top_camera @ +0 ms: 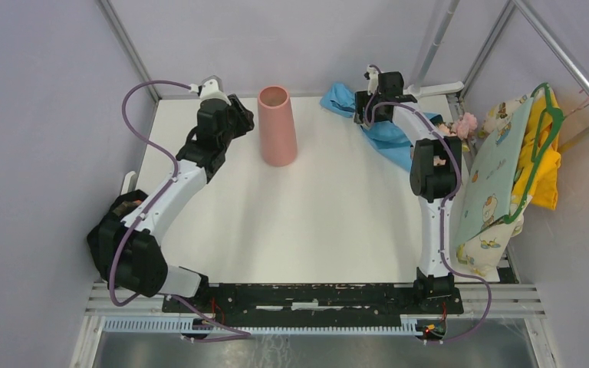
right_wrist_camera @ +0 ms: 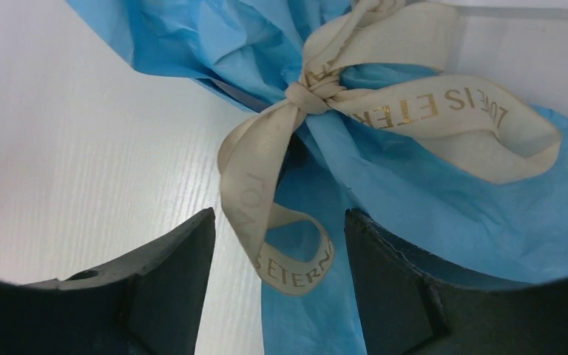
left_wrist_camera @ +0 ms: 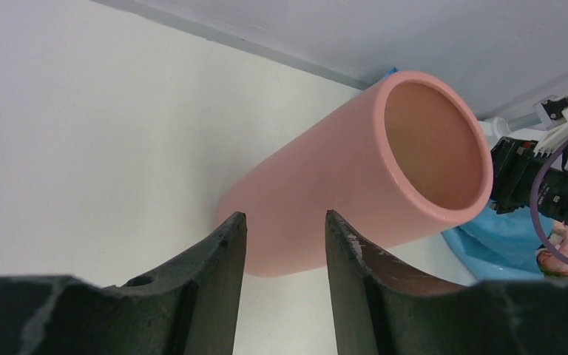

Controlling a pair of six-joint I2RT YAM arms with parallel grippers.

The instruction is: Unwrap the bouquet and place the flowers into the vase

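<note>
The salmon-pink vase (top_camera: 278, 126) stands upright at the back of the table, its mouth empty (left_wrist_camera: 433, 144). My left gripper (top_camera: 244, 120) hovers just left of it, open (left_wrist_camera: 285, 216), with the vase wall beyond the fingertips and not touched. The bouquet (top_camera: 389, 132) lies at the back right, still wrapped in blue paper (right_wrist_camera: 429, 185) tied with a cream ribbon (right_wrist_camera: 310, 95). A few pink flowers (top_camera: 465, 124) peek out at its right end. My right gripper (top_camera: 371, 103) sits over the wrapped end, open (right_wrist_camera: 279, 214), with a loose ribbon tail hanging between its fingers.
Yellow and pale-green cloth items (top_camera: 518, 165) hang on a green hanger at the table's right edge, close to the bouquet's flower end. Metal frame posts (top_camera: 130, 50) rise at the back corners. Walls close in on three sides.
</note>
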